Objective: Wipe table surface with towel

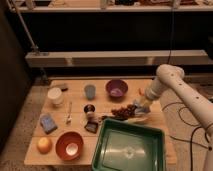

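Note:
The table surface [104, 101] is a light wooden slatted top crowded with small objects. My gripper [141, 105] hangs low over its right part, just right of a cluster of dark red fruit [124, 111]. It is shut on the towel [139, 103], a small grey-blue rag bunched at the fingertips and held clear of the wood. The white arm [172, 85] reaches in from the right.
A green tray [129, 148] fills the front right. A purple bowl [117, 89], a grey cup [90, 91] and a white cup [55, 95] stand at the back. A blue sponge [48, 123], a red bowl [69, 145] and an orange fruit [44, 145] sit front left.

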Motion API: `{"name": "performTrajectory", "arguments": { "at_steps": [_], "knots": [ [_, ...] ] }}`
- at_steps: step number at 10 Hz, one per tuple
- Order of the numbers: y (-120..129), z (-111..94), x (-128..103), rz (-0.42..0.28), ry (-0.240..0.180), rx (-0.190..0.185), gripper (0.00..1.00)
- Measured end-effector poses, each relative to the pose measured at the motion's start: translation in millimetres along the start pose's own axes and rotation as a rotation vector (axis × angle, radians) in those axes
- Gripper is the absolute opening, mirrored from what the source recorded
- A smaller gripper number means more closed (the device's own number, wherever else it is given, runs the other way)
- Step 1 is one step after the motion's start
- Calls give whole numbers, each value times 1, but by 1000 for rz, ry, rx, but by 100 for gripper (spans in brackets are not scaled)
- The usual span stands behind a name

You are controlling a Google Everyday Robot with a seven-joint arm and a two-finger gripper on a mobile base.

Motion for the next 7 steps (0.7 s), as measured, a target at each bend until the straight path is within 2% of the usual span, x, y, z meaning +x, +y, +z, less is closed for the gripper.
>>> {"name": "performTrajectory", "arguments": {
  "at_steps": [3,6,7],
  "knots": [
    [14,5,-8,-49,4,-42,0],
    [29,3,5,-52,21,-72,0],
    [32,0,19,-40,31,-75,0]
  ]
}}
